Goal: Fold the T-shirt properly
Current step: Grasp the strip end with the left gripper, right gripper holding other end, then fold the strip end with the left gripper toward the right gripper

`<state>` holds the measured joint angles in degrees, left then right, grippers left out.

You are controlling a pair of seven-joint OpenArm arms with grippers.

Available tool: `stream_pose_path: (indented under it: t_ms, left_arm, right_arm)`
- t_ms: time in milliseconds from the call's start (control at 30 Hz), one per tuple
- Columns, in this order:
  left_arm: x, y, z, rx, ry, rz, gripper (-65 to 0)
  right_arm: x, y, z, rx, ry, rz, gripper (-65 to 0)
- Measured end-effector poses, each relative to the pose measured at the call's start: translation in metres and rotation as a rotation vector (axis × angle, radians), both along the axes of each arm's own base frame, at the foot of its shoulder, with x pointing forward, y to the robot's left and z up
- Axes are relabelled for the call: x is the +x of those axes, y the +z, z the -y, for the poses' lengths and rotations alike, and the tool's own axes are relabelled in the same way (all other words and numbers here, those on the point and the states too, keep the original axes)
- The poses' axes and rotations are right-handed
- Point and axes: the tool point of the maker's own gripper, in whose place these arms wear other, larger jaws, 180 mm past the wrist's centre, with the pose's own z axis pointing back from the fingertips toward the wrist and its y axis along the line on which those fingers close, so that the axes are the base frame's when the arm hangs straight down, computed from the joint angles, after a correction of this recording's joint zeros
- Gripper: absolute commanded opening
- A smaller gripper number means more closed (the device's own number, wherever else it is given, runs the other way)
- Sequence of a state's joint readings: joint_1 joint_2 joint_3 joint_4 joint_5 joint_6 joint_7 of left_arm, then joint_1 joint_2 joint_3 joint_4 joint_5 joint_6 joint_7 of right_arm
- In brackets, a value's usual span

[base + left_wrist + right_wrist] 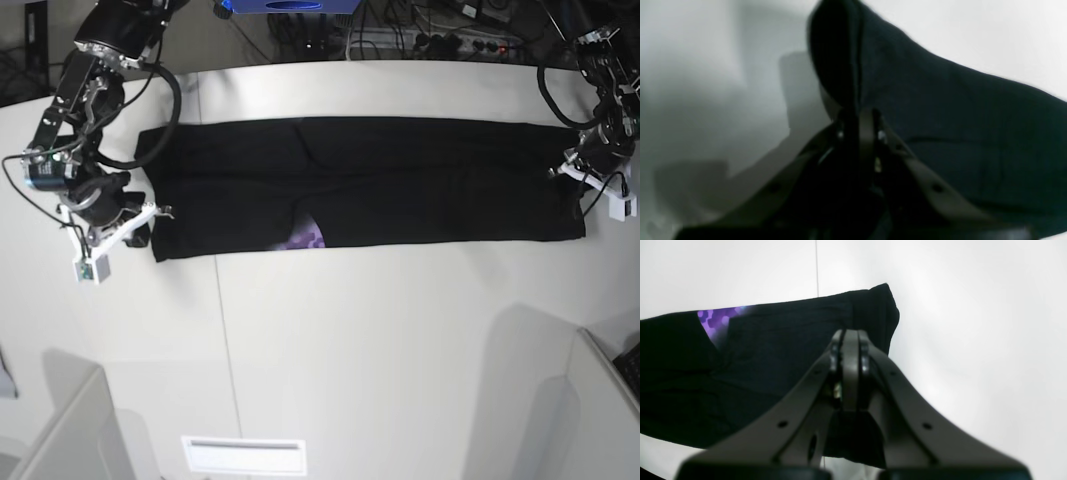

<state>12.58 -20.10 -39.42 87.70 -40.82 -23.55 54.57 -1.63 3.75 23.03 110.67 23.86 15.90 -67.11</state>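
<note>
The black T-shirt [400, 180] lies as a long folded band across the far half of the white table [350, 350]. A bit of purple print [305, 240] shows at its near edge. My left gripper [577, 178] is at the band's right end. In the left wrist view its jaws [858, 115] are shut on the black cloth [957, 116], which bunches up above them. My right gripper [150, 218] is at the band's left end. In the right wrist view it [850, 335] is shut at the cloth's end [773, 350], with the purple print [711, 321] to its left.
A blue box [290, 5] and cables [450, 40] lie behind the table's far edge. Grey partitions stand at the front left [60, 430] and front right [590, 400]. A white slotted plate [243, 455] sits at the front edge.
</note>
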Motion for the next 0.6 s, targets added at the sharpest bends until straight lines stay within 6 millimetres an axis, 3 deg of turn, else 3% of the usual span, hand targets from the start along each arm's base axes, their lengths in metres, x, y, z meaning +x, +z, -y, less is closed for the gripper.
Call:
stream_pose_path:
  t_ms: [133,400,600]
  left_arm:
    - [-0.006,0.002,0.027,0.031,-0.093,-0.016,-65.0]
    - [-0.003,0.027,0.09,0.015,-0.201,0.075,-65.0]
    - [-0.001,0.01,0.151,-0.091,-0.288,0.033,-65.0]
  right_arm:
    - [0.0,0.0,0.0,0.0,-0.001,0.0,-65.0]
    - [0.0,0.0,0.001,0.0,-0.002,0.0,-65.0]
    - [0.0,0.0,0.0,0.0,-0.001,-0.001,-65.0]
